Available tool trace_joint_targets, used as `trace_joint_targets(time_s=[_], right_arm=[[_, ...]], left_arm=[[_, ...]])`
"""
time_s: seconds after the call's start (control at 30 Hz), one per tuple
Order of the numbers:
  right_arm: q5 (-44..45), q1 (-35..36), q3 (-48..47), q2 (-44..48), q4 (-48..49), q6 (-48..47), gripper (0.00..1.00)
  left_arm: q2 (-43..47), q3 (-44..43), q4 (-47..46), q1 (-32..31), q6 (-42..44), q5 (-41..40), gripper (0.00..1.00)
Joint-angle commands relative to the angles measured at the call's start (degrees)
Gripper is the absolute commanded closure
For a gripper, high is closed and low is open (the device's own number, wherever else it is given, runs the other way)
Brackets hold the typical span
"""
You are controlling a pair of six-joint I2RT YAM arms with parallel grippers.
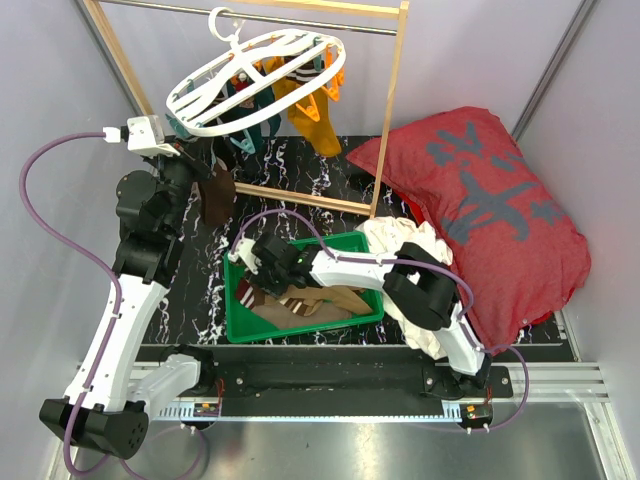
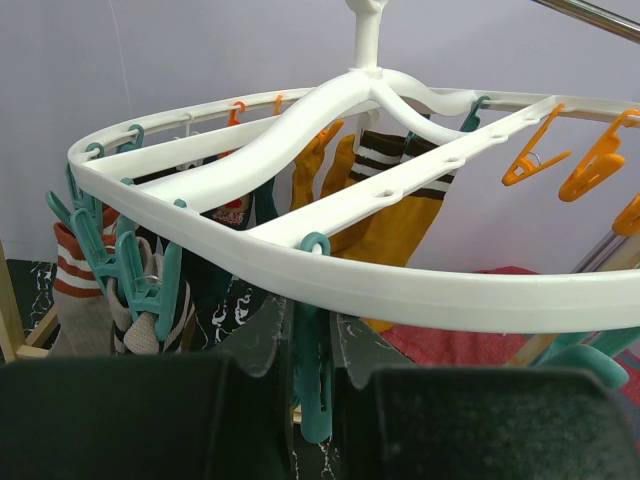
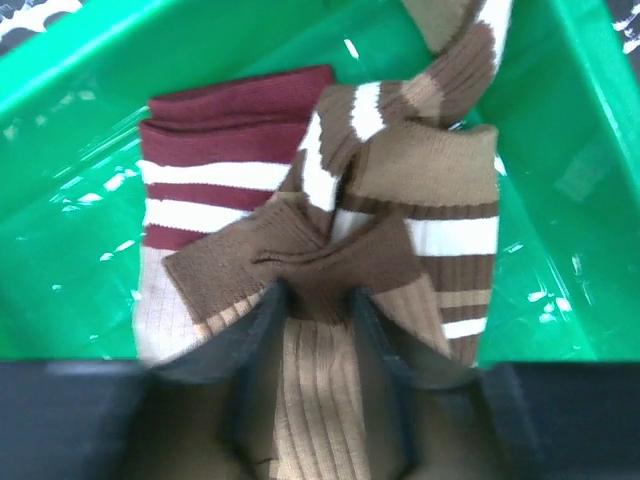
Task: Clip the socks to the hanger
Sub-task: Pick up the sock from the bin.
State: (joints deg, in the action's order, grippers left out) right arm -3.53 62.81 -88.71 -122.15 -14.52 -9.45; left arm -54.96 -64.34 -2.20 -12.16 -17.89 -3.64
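One hanger (image 2: 420,295), one bin (image 1: 236,305), one cushion (image 1: 490,210).

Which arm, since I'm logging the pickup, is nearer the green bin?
Right. The right arm reaches into the green bin, jaws closing on a brown sock; the left arm is raised at the hanger.

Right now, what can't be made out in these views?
- Left gripper: whether it pinches the teal clip; left wrist view, bottom edge cuts its fingers.
- Socks in the green bin: how many; top view, right arm covers them.
- Hanging brown sock: what holds it; top view, left arm hides its top.
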Motion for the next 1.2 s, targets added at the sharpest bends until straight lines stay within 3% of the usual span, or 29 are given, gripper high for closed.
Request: trace_joint_targets(time_s=[0.0, 0.07, 0.23, 0.37, 0.5, 0.7, 0.83, 1.03, 1.17], right_arm=[[3.27, 0.56, -0.42, 0.24, 1.34, -1.45, 0.73], [3.18, 0.65, 0.63, 2.08, 1.34, -1.10, 0.83], [2.30, 0.56, 2.48, 7.35, 1.34, -0.66, 0.95], [3.00, 0.65, 3.45, 10.52, 1.25, -0.48, 0.93], [3.09, 0.56, 3.98, 12.55, 1.25, -0.39, 0.81], [3.27, 0.56, 4.86, 9.04, 1.78, 0.22, 0.78], [2.92, 0.48, 5.21, 6.93, 1.96, 0.23, 0.68], [2.30, 0.48, 5.39, 6.48, 2.13, 0.22, 0.69], [2.39, 0.56, 5.56, 6.66, 2.31, 0.40, 0.83]], left_arm=[[-0.59, 1.49, 6.77, -0.05, -0.39, 1.18, 1.00], [-0.41, 1.23, 6.85, -0.05, -0.48, 1.44, 1.00], [-0.50, 0.79, 7.38, -0.05, -0.39, 1.79, 1.00], [0.03, 0.70, 7.64, -0.05, -0.13, 1.88, 1.00], [0.38, 0.70, 8.00, -0.05, 0.05, 1.79, 1.00], [0.82, 1.32, 8.00, -0.05, -0.13, 2.14, 1.00], [0.99, 1.76, 7.91, -0.05, -0.13, 2.23, 1.00], [0.82, 1.76, 7.82, -0.05, -0.39, 2.67, 1.00], [0.73, 1.85, 7.56, -0.05, -0.57, 2.85, 1.00]])
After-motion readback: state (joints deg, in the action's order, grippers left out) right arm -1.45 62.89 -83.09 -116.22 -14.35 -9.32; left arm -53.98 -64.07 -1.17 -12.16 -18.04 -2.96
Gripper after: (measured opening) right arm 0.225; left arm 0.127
